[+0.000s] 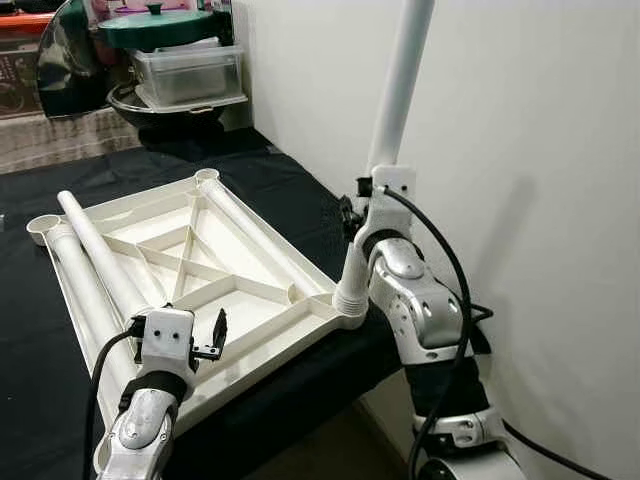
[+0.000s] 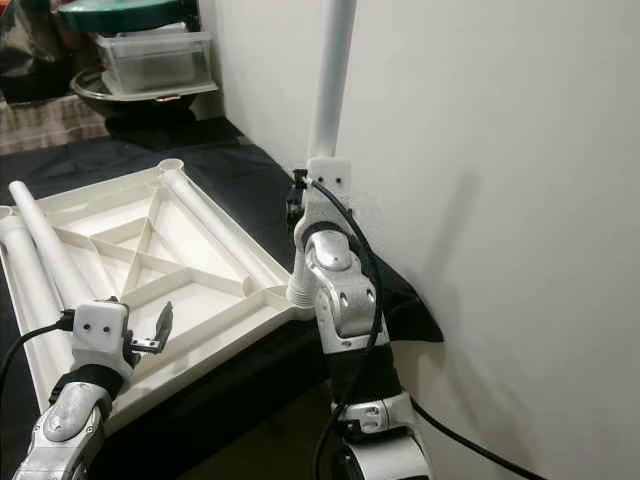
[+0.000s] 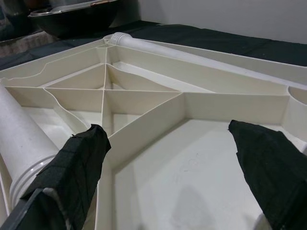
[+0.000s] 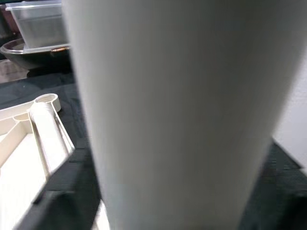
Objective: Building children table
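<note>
Down at the near edge, the left gripper (image 1: 215, 335) hovers just above the near rim of the upturned tabletop (image 1: 260, 330), its two black fingers (image 3: 76, 167) spread wide with nothing between them; from its wrist camera you look straight across the ribbed underside of the white plastic top. That tabletop lies face-down on a black cloth (image 1: 290, 190) covering the work surface, its moulded ribs forming triangles across the middle and a round socket at each corner. Three loose table legs (image 1: 100, 255) rest on it: two lying side by side along the robot's left edge, and one lying along the right edge with its end by the far corner socket (image 1: 207, 176). On the right, the right gripper (image 1: 350, 215) is clamped around a fourth leg (image 1: 400, 80), holding it upright with its threaded foot sitting at the near right corner socket (image 1: 348, 300); the leg rises past the top of the head views, close to the white wall (image 1: 540, 150). Whether the thread is seated in the socket I can't tell. At the far end of the cloth stand a dark bowl (image 1: 160, 105), a clear plastic container (image 1: 190, 72) and a green lid (image 1: 155, 25) stacked together.
</note>
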{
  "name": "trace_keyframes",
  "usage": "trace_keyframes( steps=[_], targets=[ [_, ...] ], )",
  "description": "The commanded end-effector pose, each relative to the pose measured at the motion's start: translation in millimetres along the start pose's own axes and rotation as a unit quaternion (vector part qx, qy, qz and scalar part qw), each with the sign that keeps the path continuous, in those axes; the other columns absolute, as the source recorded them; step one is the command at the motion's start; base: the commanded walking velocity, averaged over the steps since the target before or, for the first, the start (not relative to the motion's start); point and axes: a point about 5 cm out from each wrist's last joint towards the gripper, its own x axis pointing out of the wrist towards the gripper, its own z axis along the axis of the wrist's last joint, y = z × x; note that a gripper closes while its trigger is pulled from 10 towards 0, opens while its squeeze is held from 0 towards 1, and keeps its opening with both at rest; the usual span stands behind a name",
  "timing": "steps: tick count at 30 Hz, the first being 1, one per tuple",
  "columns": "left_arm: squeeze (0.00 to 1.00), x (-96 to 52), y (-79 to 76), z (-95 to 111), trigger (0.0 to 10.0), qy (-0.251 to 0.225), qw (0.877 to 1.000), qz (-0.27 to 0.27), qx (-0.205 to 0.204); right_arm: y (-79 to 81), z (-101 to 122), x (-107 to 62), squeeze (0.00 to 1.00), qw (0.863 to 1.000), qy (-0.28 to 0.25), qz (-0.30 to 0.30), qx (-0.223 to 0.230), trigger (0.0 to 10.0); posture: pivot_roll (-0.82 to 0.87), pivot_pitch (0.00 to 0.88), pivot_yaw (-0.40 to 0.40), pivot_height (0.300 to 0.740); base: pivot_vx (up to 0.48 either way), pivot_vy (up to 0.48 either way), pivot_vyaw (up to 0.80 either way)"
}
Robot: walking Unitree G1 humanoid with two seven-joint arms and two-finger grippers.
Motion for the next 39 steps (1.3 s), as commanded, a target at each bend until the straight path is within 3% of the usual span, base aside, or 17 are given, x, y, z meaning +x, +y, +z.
trace_keyframes(
  steps=[1, 13, 20, 21, 23, 24, 30, 35, 39],
  targets=[
    [0.0, 0.1, -1.4, -4.2, 10.0, 0.006, 1.0, -0.003, 0.005, 1.8, 4.5, -3.9, 1.0, 1.0, -0.012, 0.004, 0.013, 10.0, 0.01, 0.0, -0.062, 0.74, 0.0, 0.0, 0.0],
    [0.0, 0.1, -1.5, -4.4, 10.0, 0.006, 1.0, -0.005, 0.004, -3.7, 19.9, -8.5, 1.0, 0.998, -0.042, 0.043, 0.014, 10.0, 0.0, 0.0, -0.056, 0.74, 0.0, 0.0, 0.0],
    [0.0, 0.6, -2.2, -5.1, 10.0, 0.007, 1.0, -0.008, 0.002, -12.4, 38.5, -13.3, 1.0, 0.992, -0.056, 0.106, -0.024, 10.0, -0.02, 0.0, -0.045, 0.74, 0.0, 0.0, 0.0],
    [0.0, 1.0, -3.0, -5.3, 10.0, 0.007, 1.0, -0.01, 0.001, -14.8, 40.2, -13.5, 0.3, 0.991, -0.055, 0.117, -0.036, 10.0, -0.02, 0.0, -0.041, 0.74, 0.0, 0.0, 0.0],
    [0.0, 1.3, -3.6, -5.4, 10.0, 0.007, 1.0, -0.011, 0.001, -16.3, 40.9, -13.5, 0.3, 0.99, -0.054, 0.124, -0.044, 10.0, -0.02, 0.0, -0.041, 0.74, 0.0, 0.0, 0.0],
    [0.0, 1.6, -4.2, -5.4, 10.0, 0.007, 1.0, -0.012, 0.001, -18.7, 40.1, -13.0, 0.0, 0.989, -0.049, 0.129, -0.056, 10.0, -0.02, 0.0, -0.041, 0.74, 0.0, 0.0, 0.0],
    [0.0, 2.4, -4.3, -5.2, 10.0, 0.006, 1.0, -0.013, 0.0, -24.2, 37.3, -11.8, 0.0, 0.988, -0.036, 0.139, -0.065, 10.0, -0.02, 0.0, -0.042, 0.74, 0.0, 0.0, 0.0],
    [0.0, 2.0, -2.2, -5.4, 10.0, 0.006, 1.0, -0.011, 0.001, -28.8, 42.1, -10.6, 0.0, 0.977, -0.028, 0.2, -0.07, 10.0, -0.02, 0.0, -0.043, 0.74, 0.0, 0.0, 0.0],
    [0.0, 2.5, -3.1, -5.3, 10.0, 0.006, 1.0, -0.012, 0.001, -37.9, 46.0, -3.7, 0.0, 0.975, -0.028, 0.206, -0.079, 10.0, -0.02, 0.0, -0.043, 0.74, 0.0, 0.0, 0.0]
  ],
)
